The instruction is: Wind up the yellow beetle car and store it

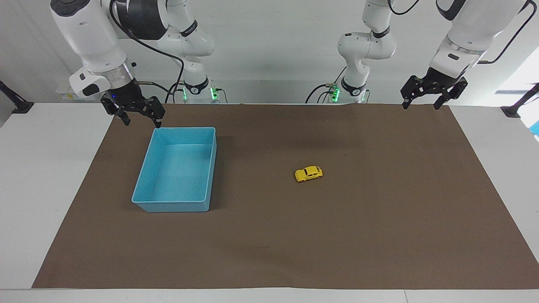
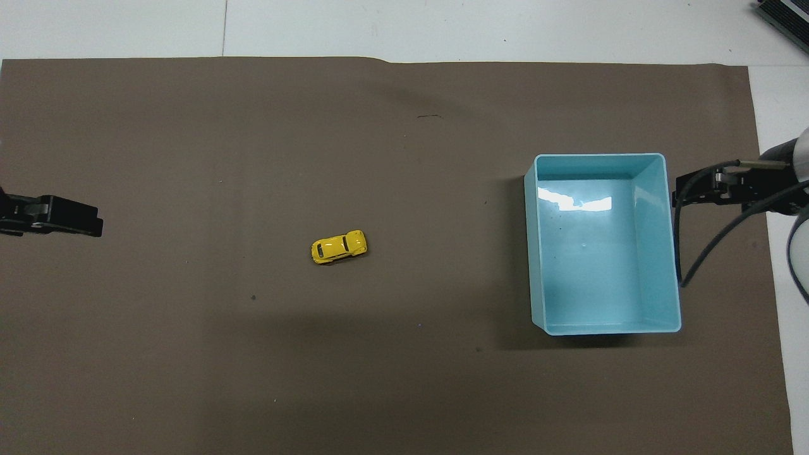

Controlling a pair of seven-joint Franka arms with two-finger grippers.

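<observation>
The yellow car (image 1: 308,173) (image 2: 339,246) stands on its wheels on the brown mat (image 1: 294,244) (image 2: 253,379) that covers most of the desk (image 1: 38,168) (image 2: 442,28), about midway between the desk's two long edges and a little toward the left arm's end. Nothing touches it.

A light blue bin (image 1: 145,168) (image 2: 674,253) sits on the mat toward the right arm's end of the desk, well apart from the car. It has nothing in it.

The left pincer (image 1: 422,102) (image 2: 54,218) hangs in the air over the mat at the left arm's end of the desk, about midway between the long edges. Its fingers are spread apart and grip nothing.

The right pincer (image 1: 141,120) hangs high over the mat near the bin, at the right arm's end of the desk. Its fingers are also spread apart, with nothing between them. In the overhead view only part of it and its cable (image 2: 708,234) show beside the bin.
</observation>
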